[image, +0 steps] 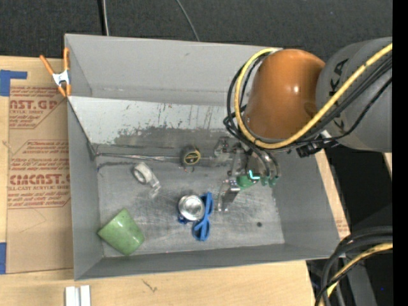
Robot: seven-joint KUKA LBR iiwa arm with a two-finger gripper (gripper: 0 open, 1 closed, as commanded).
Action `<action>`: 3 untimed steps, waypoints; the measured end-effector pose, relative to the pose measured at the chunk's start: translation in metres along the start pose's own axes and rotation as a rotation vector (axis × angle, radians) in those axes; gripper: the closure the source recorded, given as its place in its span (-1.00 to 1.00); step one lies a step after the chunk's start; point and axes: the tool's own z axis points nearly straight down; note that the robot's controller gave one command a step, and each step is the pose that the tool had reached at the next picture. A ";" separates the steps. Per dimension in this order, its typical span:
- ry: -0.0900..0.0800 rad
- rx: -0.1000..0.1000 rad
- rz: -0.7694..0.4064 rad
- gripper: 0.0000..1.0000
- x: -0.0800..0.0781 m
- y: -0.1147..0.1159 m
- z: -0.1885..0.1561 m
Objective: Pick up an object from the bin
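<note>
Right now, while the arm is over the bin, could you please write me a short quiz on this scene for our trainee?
1. Which thing lies nearest the front left corner of the bin? A) green cup B) red ball C) yellow sponge
2. True or false: the blue loop lies against the silver can.
3. Fill in: in this view, the claw hangs just to the ___ of the silver can.
Key: 1 A; 2 true; 3 right.

Pincer (231, 187) partly under orange cover (280, 94)
</note>
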 end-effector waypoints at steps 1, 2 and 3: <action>-0.013 0.001 -0.168 -1.00 0.002 -0.006 0.142; -0.026 0.000 -0.167 1.00 -0.002 -0.005 0.137; -0.010 0.000 -0.168 -1.00 0.002 -0.006 0.140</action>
